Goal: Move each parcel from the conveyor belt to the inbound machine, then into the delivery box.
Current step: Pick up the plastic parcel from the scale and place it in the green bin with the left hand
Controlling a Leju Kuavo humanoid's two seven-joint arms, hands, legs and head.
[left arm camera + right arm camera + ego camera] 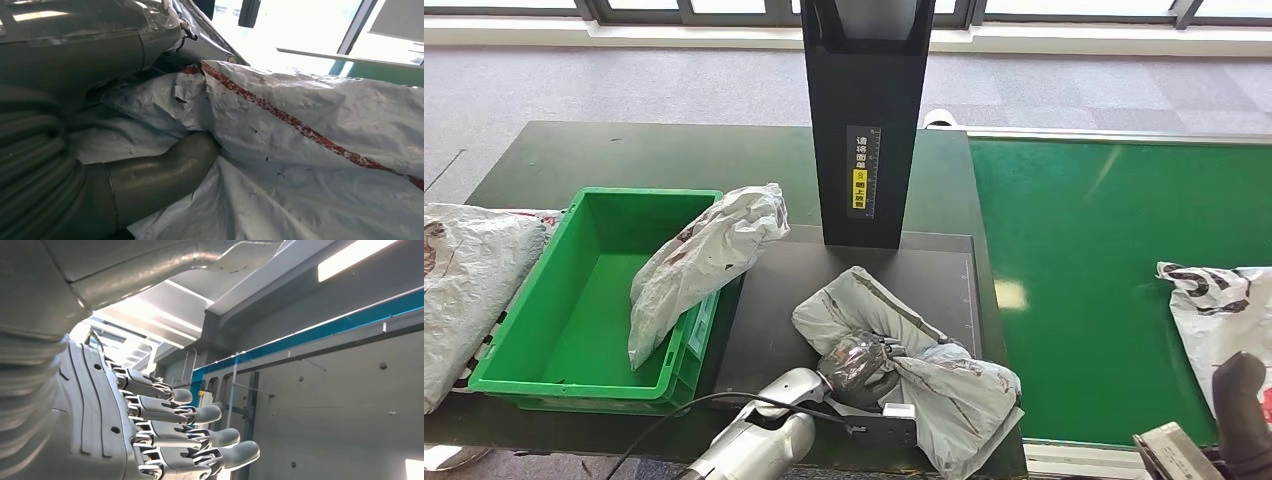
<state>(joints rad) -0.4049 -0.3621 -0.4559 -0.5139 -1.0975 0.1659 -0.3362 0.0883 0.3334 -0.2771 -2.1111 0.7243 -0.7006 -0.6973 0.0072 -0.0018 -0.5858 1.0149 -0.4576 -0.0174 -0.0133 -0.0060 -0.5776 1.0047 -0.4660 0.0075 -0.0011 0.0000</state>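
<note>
head view: parcel (924, 370) lengthwise toward crate (574, 300)

Parcels, grey-white poly bags — four: one on the scanner plate (904, 345), one leaning in the crate (704, 262), one left of the crate (469, 290), one on the belt (1219, 310). Green crate (544, 375) — one. Black scanner tower (864, 130) — one. Green conveyor belt (1104, 260) — one.

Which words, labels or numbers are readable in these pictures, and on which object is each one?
Black upright scanner column: vertical white Chinese characters and a yellow label, too small to read.
Grey plastic parcels: red-brown printed marks, not legible.
Green plastic crate: no text visible.
</note>
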